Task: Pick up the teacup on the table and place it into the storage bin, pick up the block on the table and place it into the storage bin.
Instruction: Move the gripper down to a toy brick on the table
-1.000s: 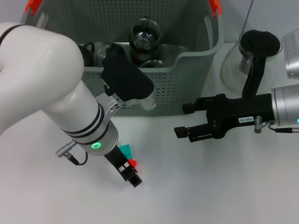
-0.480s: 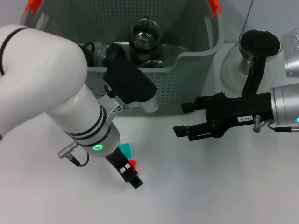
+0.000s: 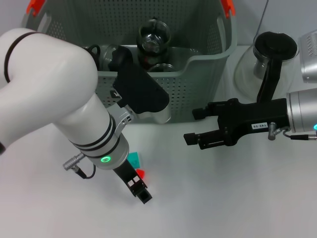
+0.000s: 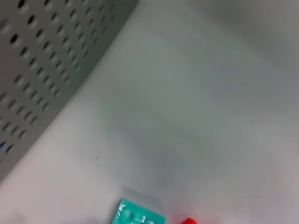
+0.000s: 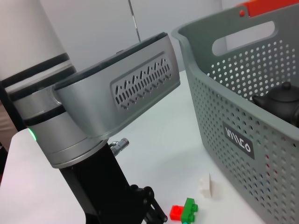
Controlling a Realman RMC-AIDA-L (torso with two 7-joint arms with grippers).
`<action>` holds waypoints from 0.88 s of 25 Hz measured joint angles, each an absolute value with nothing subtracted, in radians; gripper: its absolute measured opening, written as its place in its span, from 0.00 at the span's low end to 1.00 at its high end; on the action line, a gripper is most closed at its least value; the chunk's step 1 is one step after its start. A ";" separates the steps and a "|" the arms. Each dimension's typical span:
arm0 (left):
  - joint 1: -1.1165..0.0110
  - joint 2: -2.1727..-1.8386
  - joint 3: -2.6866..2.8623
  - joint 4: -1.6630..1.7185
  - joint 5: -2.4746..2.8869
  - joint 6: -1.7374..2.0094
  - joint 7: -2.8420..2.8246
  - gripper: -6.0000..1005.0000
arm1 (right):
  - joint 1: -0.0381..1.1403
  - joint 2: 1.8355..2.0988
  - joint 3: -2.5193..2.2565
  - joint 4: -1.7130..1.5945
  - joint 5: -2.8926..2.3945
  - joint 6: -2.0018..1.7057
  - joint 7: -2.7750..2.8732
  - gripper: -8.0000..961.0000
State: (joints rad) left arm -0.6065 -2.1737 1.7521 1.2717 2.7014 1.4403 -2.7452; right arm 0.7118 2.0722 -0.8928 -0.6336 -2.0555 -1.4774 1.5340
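A block cluster lies on the white table in front of the storage bin. It shows as a teal block and a red block, and close up as the teal block and red block. My left gripper hangs low right beside the red block, on its near side. My right gripper hovers open and empty over the table to the right of the bin's front. No teacup shows on the table; glass vessels sit inside the bin.
A glass jug with a black lid stands right of the bin, behind my right arm. A small white block sits near the bin's labelled front wall. A black teapot rests in the bin.
My left arm has shifted slightly right and toward the table's front, with its gripper staying beside the red block. The right arm has not moved.
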 joint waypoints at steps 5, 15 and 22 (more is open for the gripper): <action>-0.610 -2.174 1.755 1.272 2.702 1.440 -2.747 0.77 | 0.712 2.072 -0.892 -0.634 -2.055 -1.476 1.534 0.89; -0.616 -2.175 1.774 1.270 2.749 1.416 -2.773 0.71 | 0.712 2.072 -0.891 -0.634 -2.054 -1.470 1.534 0.89; -0.619 -2.175 1.777 1.270 2.750 1.416 -2.773 0.61 | 0.717 2.072 -0.883 -0.634 -2.054 -1.469 1.534 0.89</action>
